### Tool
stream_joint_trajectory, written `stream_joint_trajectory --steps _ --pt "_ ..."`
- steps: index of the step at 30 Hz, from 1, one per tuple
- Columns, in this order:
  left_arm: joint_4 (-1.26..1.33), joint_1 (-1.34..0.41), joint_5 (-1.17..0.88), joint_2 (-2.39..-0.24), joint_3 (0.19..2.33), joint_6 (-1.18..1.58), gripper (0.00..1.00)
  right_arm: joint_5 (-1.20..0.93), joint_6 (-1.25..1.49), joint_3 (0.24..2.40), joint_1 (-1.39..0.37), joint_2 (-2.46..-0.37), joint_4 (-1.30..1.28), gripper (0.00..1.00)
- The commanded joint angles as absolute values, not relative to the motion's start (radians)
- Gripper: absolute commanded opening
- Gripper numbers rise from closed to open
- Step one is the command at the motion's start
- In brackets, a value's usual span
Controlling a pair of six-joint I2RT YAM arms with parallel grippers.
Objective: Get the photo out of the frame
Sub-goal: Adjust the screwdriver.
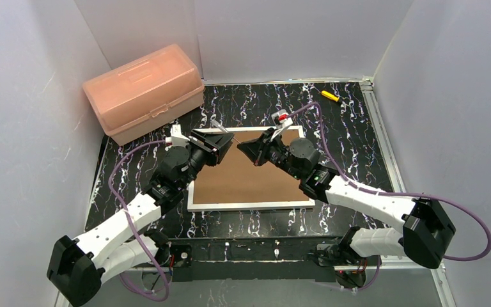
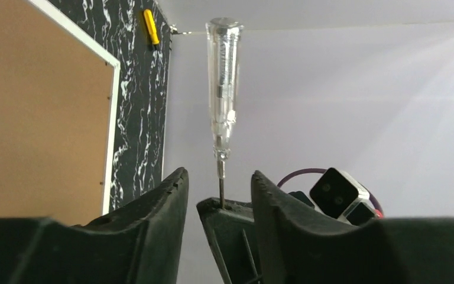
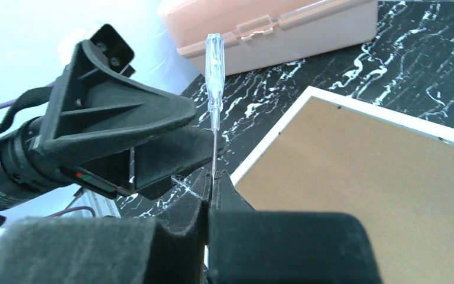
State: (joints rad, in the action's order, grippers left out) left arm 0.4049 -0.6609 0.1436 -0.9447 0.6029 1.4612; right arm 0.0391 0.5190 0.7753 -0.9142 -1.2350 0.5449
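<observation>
While the frame (image 1: 249,205) lies face down on the marbled table (image 1: 351,147) with its brown backing upward, the photo stays hidden beneath that board. At far left the pink box (image 1: 144,89) sits closed, well apart from the frame's left edge. Further right, the left gripper (image 1: 225,142) hangs over the frame's far half, jaws partly open and gripping nothing. Between them stands a clear-handled screwdriver (image 3: 214,83), its thin shaft pinched by the right gripper (image 3: 211,180), whose jaws are closed tight. I judge this a tool handover, with the backing not yet pried. Next, the tip must reach whatever fastens the backing's edge. The frame's near and right borders offer open room. A yellow tool (image 1: 330,96) lies far right.
</observation>
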Motion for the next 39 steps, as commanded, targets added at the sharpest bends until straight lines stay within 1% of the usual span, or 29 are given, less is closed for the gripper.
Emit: stream_joint_trajectory --steps 1,3,6,8,10,12,14,18,21,24,27,32,36,39 --pt "0.222 -0.590 0.030 -0.927 0.684 1.377 0.48 0.119 0.504 0.851 -0.914 -1.188 0.413 0.01" --pt "0.126 -0.525 -0.132 -0.962 0.746 1.334 0.51 0.137 0.484 0.879 -0.909 -1.179 0.315 0.01" --pt "0.103 -0.419 -0.342 -0.992 0.738 1.315 0.54 0.131 0.454 0.901 -0.883 -1.154 0.207 0.01" --pt "0.103 -0.353 -0.466 -1.006 0.735 1.284 0.68 0.079 0.446 0.906 -0.847 -1.137 0.154 0.01" --pt "0.089 -0.292 -0.631 -1.053 0.767 1.213 0.73 -0.025 0.442 0.907 -0.792 -1.136 0.119 0.01" --pt "0.042 -0.247 -0.793 -1.121 0.823 1.117 0.74 -0.159 0.443 0.906 -0.717 -1.152 0.093 0.01" --pt "-0.038 -0.225 -0.885 -1.167 0.861 1.021 0.74 -0.315 0.480 0.889 -0.632 -1.161 0.118 0.01" --pt "-0.080 -0.194 -0.942 -1.167 0.865 0.867 0.74 -0.567 0.566 0.862 -0.495 -1.187 0.224 0.01" --pt "-0.115 -0.181 -0.963 -1.170 0.877 0.803 0.76 -0.712 0.609 0.877 -0.474 -1.228 0.274 0.01" --pt "-0.040 -0.179 -1.010 -1.168 0.850 0.818 0.79 -0.836 0.655 0.894 -0.473 -1.279 0.323 0.01" --pt "0.055 -0.179 -1.044 -1.162 0.823 0.855 0.81 -0.899 0.687 0.888 -0.474 -1.303 0.367 0.01" --pt "0.061 -0.179 -1.068 -1.150 0.831 0.834 0.83 -0.983 0.740 0.873 -0.475 -1.329 0.432 0.01" --pt "0.060 -0.179 -1.089 -1.151 0.844 0.823 0.82 -1.044 0.827 0.849 -0.485 -1.351 0.561 0.01" --pt "0.060 -0.179 -1.094 -1.151 0.848 0.822 0.79 -1.057 0.835 0.852 -0.507 -1.367 0.572 0.01"
